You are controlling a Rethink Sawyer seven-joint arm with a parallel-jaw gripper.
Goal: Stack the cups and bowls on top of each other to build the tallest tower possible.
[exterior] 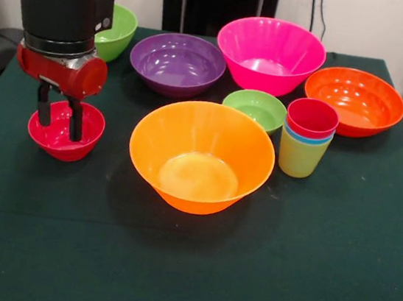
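Three cups are nested in a short tower (305, 138) right of centre, with the yellow-green cup (297, 157) lowest, the blue cup (306, 137) in the middle and the red cup (312, 117) on top. A big orange bowl (202, 147) sits in the middle. Behind it are a small green bowl (256, 106), a purple bowl (177, 62), a pink bowl (271, 48) and a red-orange bowl (354, 100). A lime green bowl (119, 32) is at the back left. My gripper (58, 120) is open, and its fingers (77, 121) hover above the small red bowl (65, 144) at the left.
The dark green table (185, 274) stretches wide in front of the bowls. My red and black arm (60, 13) stands over the left side and partly hides the lime green bowl. Cables and a black stand lie off the right edge.
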